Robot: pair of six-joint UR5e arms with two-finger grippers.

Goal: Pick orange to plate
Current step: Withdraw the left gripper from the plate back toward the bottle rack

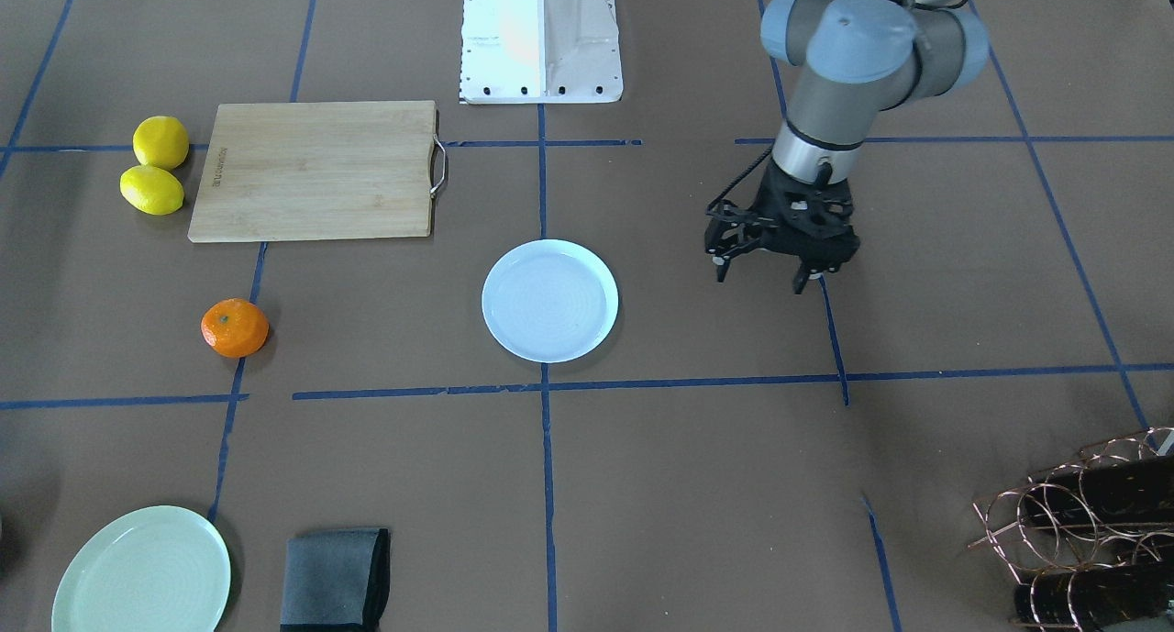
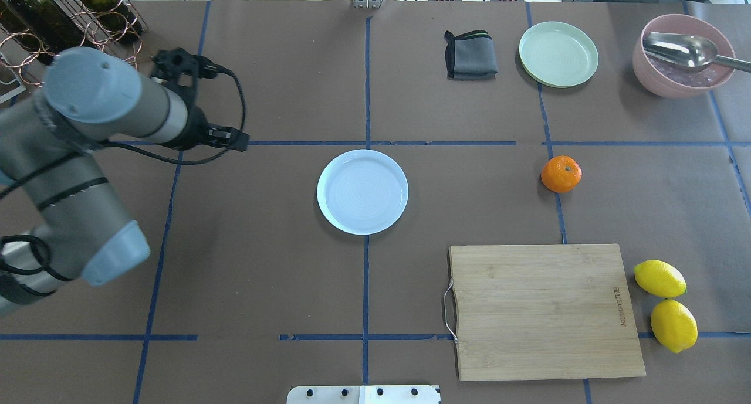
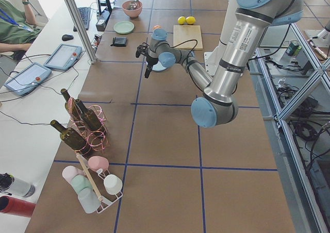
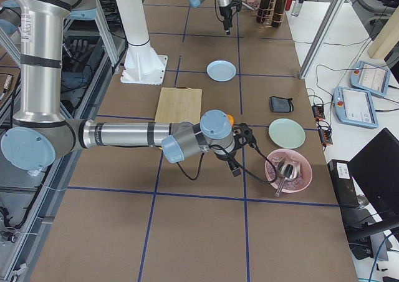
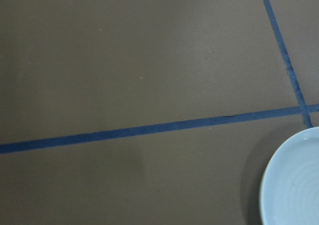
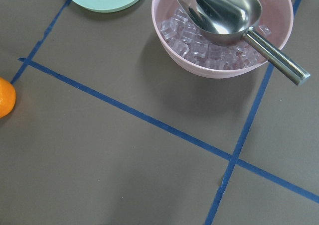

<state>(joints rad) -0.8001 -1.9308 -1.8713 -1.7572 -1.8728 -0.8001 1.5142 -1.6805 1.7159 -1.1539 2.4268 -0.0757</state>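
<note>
Our left gripper hung over bare table with its fingers spread apart and nothing between them, near the plate but not over it. Our right gripper showed only in the side view from the robot's right, so we could not tell whether its fingers were apart or together. The orange sat on the table on our right-hand side, stem dot up, on a blue tape line. It was well apart from the plate and untouched. From the left gripper it lay across the table, with the plate between the two. From the right gripper it was much closer: the right wrist camera caught its edge at the left border, with the pink bowl of ice further on. We judged the right arm the nearer one for the reach. As the fruit was round, no grasp direction looked favoured.
</note>
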